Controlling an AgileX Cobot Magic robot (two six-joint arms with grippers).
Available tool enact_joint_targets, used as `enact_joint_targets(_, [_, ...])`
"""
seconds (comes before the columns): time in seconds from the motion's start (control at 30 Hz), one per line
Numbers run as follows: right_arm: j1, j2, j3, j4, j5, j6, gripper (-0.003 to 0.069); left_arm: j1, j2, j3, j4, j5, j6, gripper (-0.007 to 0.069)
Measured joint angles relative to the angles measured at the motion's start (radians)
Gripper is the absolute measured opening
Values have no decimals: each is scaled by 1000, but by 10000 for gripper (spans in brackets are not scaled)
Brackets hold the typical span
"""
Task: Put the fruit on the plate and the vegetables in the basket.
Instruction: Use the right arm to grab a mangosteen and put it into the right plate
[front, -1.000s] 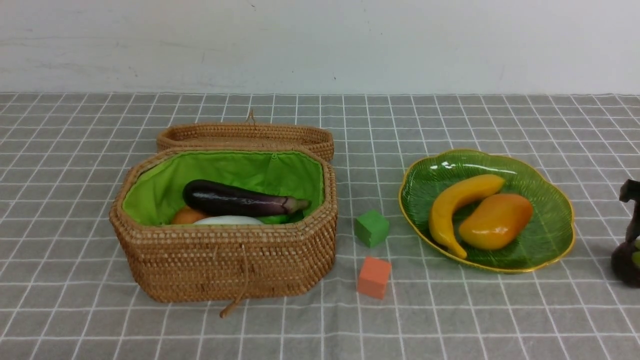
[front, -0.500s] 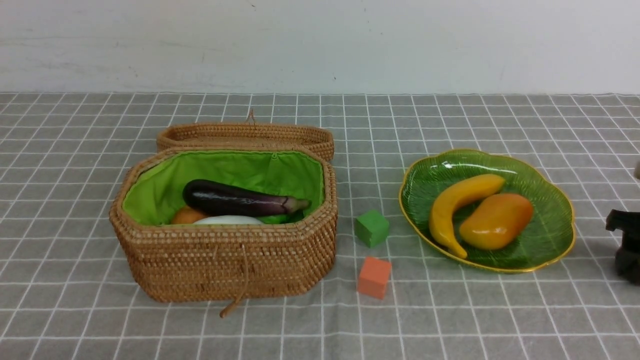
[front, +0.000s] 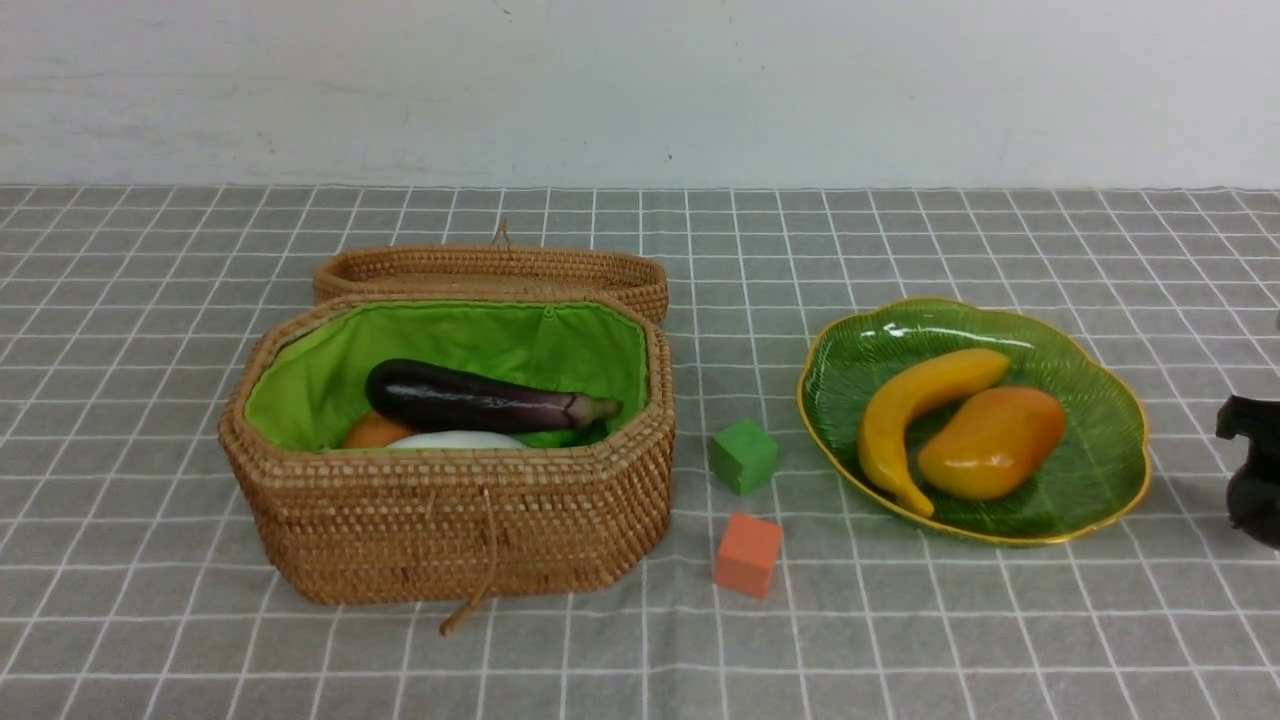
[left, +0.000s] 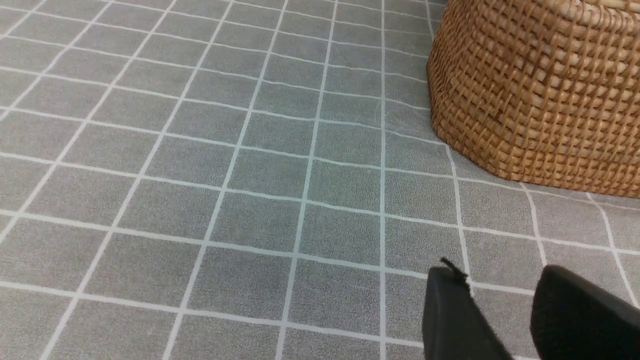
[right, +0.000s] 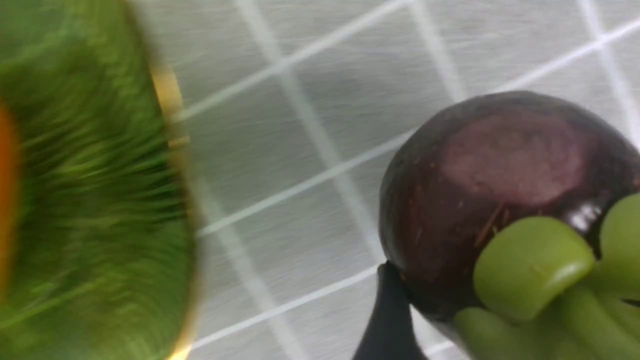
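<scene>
My right gripper (front: 1252, 470) sits at the far right edge, beside the plate (front: 1100, 480), shut on the dark purple ball (right: 500, 190) with its green calyx. One black finger (right: 385, 320) presses the ball's side; the other finger is out of view. The ball (front: 1258, 515) hangs just above the cloth. A banana (front: 905, 410) and a mango (front: 990, 440) lie on the plate. The basket (front: 450, 520) holds the eggplant (front: 470, 398), a brown-orange lump (front: 372, 432) and a white piece (front: 455, 440). Well short of the basket, low over the cloth, my left gripper (left: 500, 280) is open and empty.
A green cube (front: 744, 456) and an orange cube (front: 748, 555) sit on the cloth between basket and plate. The basket's woven lid (front: 490, 270) lies open behind it. The plate's gold rim (right: 170, 100) passes close to the held ball.
At the right edge, the right gripper dropped lower onto the dark ball, and the ball now sits a little higher than a second ago. The rest of the scene is unchanged.
</scene>
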Motion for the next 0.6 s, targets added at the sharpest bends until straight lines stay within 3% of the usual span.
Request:
enact_joint_targets(0.27, [101, -10, -15, 259, -91, -238, 499, 0, 0, 0, 0, 0, 0, 237])
enact_joint_targets(0.43, [178, -10, -17, 264, -173, -261, 499, 0, 0, 0, 0, 0, 0, 237])
enact_joint_targets(0.6, [190, -10, -17, 253, -179, -250, 499, 0, 0, 0, 0, 0, 0, 237])
